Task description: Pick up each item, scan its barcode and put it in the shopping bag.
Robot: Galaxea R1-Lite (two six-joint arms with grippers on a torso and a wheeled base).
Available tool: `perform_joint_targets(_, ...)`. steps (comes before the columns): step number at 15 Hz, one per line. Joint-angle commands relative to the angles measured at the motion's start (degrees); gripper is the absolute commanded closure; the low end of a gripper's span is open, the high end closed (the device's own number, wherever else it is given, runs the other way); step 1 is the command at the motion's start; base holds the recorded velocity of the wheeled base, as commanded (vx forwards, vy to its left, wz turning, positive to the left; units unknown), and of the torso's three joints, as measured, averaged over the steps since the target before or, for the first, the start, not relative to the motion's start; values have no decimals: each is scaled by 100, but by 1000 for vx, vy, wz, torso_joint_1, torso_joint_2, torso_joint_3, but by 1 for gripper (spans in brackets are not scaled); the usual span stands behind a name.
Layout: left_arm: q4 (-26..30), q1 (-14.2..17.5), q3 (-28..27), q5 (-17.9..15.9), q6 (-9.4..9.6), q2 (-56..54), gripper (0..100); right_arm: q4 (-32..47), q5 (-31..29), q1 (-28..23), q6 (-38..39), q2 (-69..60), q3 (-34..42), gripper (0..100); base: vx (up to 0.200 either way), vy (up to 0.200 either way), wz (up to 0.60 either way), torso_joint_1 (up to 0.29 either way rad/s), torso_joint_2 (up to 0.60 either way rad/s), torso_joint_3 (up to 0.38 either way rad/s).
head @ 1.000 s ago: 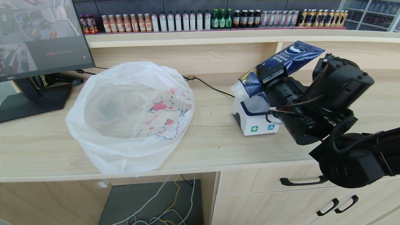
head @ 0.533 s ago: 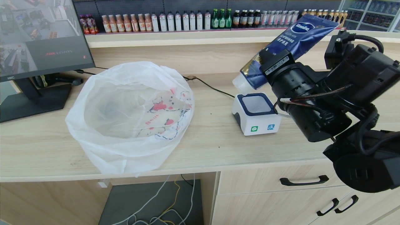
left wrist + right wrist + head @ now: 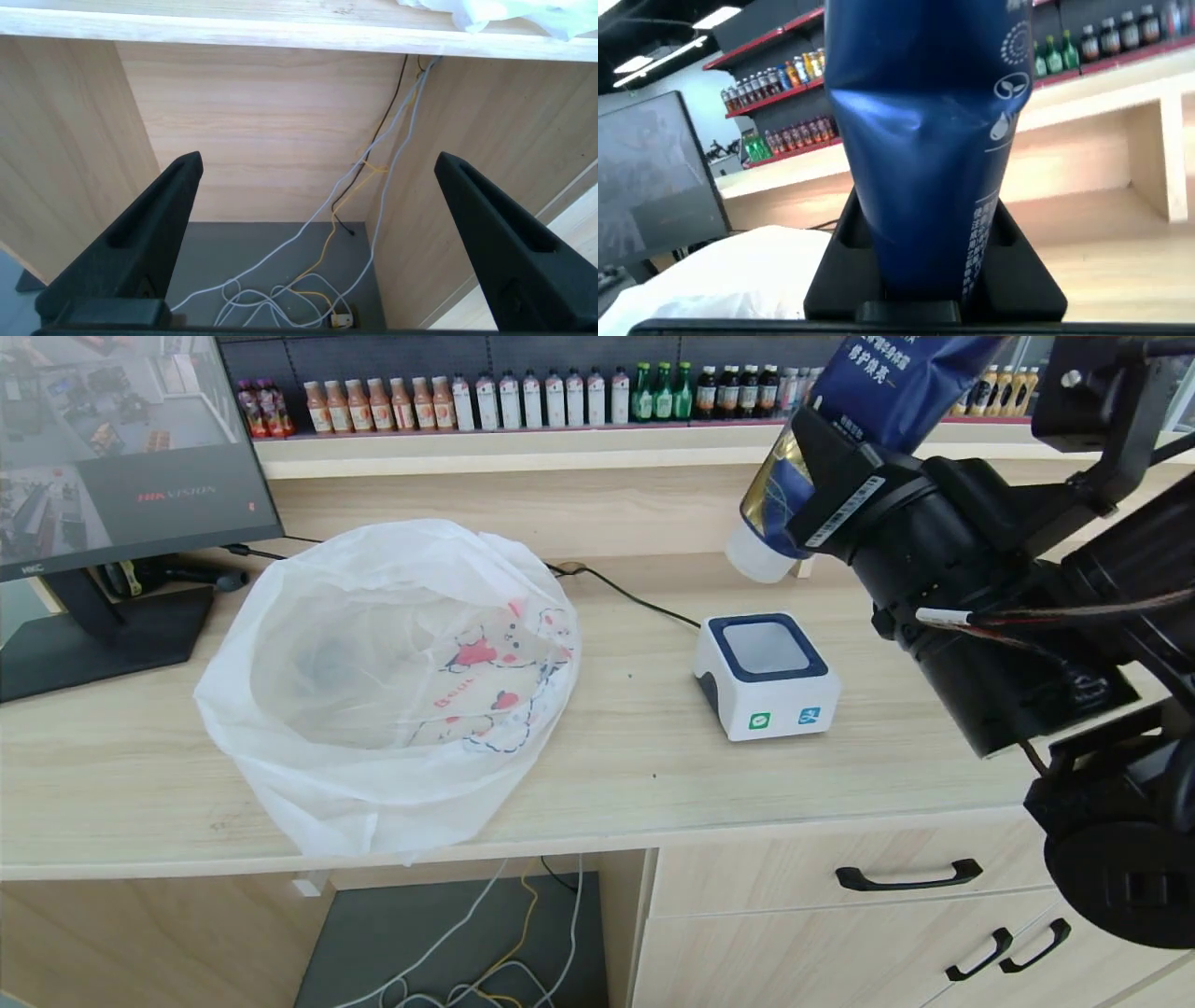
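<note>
Right claw [image 3: 829, 476] clamped on blue cream tube [image 3: 896, 378], upper right of frame, above scanner [image 3: 766, 677]; soft tube could slip, or miss shopping bag [image 3: 392, 681].

the tube [image 3: 892, 383] in the black right gripper [image 3: 831, 490] is deep blue with white lettering, a gold band and a whitish cap. below that gripper, the scanner [image 3: 766, 677] is white with a navy rim, a grey window and small green and blue squares. farther from it, the shopping bag [image 3: 392, 681] is translucent white with a red-and-blue cartoon print.
</note>
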Motion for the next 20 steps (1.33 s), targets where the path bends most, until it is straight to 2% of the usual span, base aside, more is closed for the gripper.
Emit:
perform_joint_targets(1,0,-6,0,0,-5,-2,0,-278,240,5,-410,-34,392,100,0,0,0,0,0,0)
perform_joint_targets(5,0,-6,0,0,3,-2,0,-1016,345,14,-805,-52,1236,100,0,0,0,0,0,0)
perform_joint_targets(7,0,-6,0,0,12,-2,0,-1034,398,14,-805,10,1156,100,0,0,0,0,0,0)
perform_joint_targets(9,0,-6,0,0,12,-2,0,-1025,829,-12,-718,1,1341,100,0,0,0,0,0,0)
perform_joint_targets(12,0,-6,0,0,3,-2,0,-1060,811,-12,-612,62,1394,100,0,0,0,0,0,0)
perform_joint_targets(14,0,-6,0,0,3,-2,0,-1060,750,-12,-542,203,1227,100,0,200,0,5,5,2)
perform_joint_targets(17,0,2,0,0,-14,-2,0,-1060,328,-109,-261,370,902,100,0,200,0,-2,2,2)
perform_joint_targets(20,0,2,0,0,-23,-2,0,-1060,310,-170,-243,467,884,100,0,200,0,2,4,2)
